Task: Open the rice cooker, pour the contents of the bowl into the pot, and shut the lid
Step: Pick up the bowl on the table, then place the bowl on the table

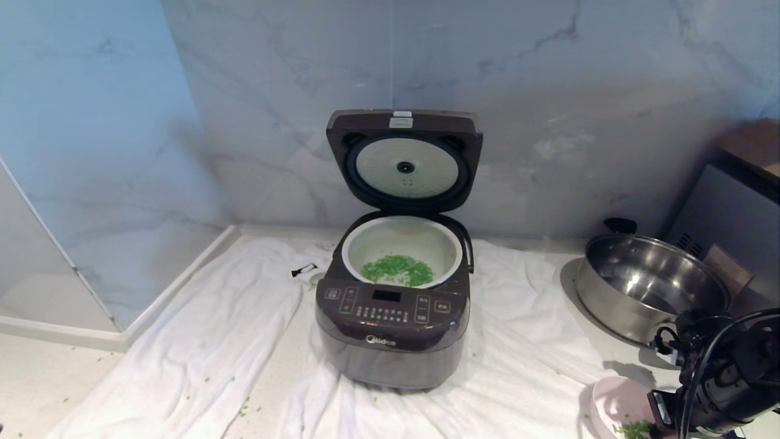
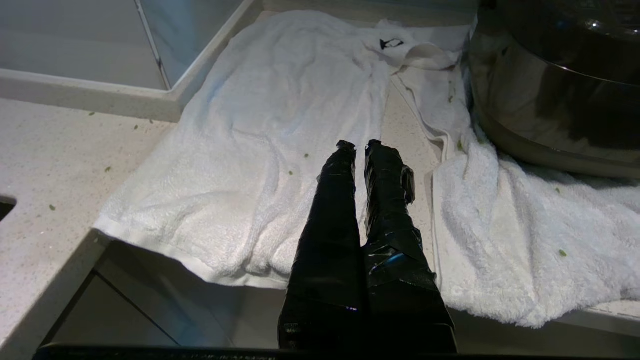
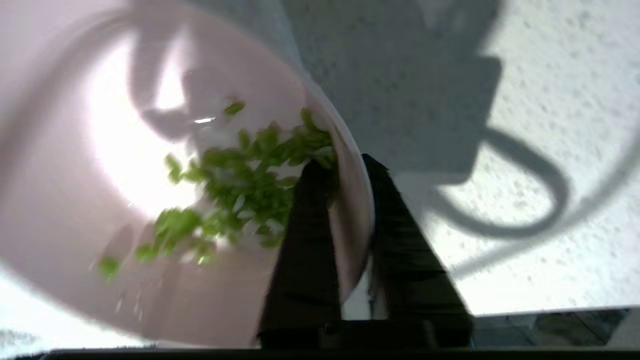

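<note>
Marble-veined wall panels back a pale speckled counter (image 1: 36, 378) draped with a white towel (image 1: 201, 347). At the centre stands the rice cooker (image 1: 390, 329), its lid (image 1: 405, 160) raised upright at 12 o'clock and the white pot (image 1: 402, 251) exposed, with green pieces (image 1: 396, 269) already lying in it. A steel pan (image 1: 649, 286) sits at 3 o'clock of the cooker.

At 5 o'clock of the cooker, near the counter edge, the right gripper (image 3: 345, 172) is clenched on the rim of the pink bowl (image 3: 100, 150), one finger inside and one outside the wall. Green pieces remain in the bowl, gathered near the gripped side.

The left gripper (image 2: 361, 146) hangs idle over the towel at 7 o'clock of the cooker, fingers pressed together and empty.

Procedure for the step in hand, as judged: keep the bowl level while lifting. Carry it toward 11 o'clock, clear of the pan. Centre the rim over the pot before tilting. Tilt slowly, with the pouring edge low inside the pot rim, to prevent spillage onto the control panel (image 1: 390, 305).
</note>
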### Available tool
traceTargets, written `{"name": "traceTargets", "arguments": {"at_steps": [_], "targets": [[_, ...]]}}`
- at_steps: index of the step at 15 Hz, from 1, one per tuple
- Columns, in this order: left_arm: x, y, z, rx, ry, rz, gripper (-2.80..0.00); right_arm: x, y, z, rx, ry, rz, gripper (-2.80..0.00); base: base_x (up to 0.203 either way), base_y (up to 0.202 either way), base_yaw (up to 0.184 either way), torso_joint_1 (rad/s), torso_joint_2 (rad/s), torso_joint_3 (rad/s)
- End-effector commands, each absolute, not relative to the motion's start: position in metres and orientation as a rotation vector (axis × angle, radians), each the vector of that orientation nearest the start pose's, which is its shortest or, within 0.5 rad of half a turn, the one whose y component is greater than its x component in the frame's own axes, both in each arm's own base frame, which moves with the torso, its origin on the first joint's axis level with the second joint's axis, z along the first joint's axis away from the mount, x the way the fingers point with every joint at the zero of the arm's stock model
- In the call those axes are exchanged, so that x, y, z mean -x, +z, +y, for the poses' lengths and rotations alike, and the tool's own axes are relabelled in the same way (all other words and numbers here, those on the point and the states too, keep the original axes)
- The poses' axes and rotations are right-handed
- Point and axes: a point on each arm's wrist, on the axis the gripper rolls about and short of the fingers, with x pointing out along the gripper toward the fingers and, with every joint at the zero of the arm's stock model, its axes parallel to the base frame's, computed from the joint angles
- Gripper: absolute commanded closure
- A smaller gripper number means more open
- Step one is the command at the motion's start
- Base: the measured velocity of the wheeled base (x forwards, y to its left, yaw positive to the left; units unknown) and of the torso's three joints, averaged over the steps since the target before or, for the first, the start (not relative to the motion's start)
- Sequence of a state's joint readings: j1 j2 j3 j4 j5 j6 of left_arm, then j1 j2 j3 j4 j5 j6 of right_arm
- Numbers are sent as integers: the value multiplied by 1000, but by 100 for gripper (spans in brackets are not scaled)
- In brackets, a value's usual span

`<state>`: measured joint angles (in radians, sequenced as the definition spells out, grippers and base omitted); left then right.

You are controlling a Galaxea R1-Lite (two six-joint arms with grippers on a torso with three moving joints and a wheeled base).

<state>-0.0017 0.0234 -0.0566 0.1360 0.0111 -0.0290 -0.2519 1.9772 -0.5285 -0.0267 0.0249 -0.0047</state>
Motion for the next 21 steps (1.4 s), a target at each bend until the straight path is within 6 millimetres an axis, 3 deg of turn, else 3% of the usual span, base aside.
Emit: {"name": "traceTargets", "arguments": {"at_steps": [1, 5, 10, 16, 21], "targets": [[26, 78, 0, 28, 12, 103, 0, -219, 30, -55, -190, -172, 1362, 0, 0, 0, 0, 0, 0, 0], [26, 78, 0, 28, 12, 103, 0, -215, 56, -51, -243, -107, 1298, 0, 0, 0, 0, 0, 0, 0], [26, 78, 0, 28, 12, 103, 0, -214, 62, -51, -300, -54, 1260, 0, 0, 0, 0, 0, 0, 0], [26, 78, 0, 28, 12, 103, 0, -208, 100, -44, -403, 43, 1082, 0, 0, 0, 0, 0, 0, 0], [26, 78, 0, 28, 11, 100, 0, -208, 123, -21, -454, 87, 1168, 0, 0, 0, 0, 0, 0, 0]]}}
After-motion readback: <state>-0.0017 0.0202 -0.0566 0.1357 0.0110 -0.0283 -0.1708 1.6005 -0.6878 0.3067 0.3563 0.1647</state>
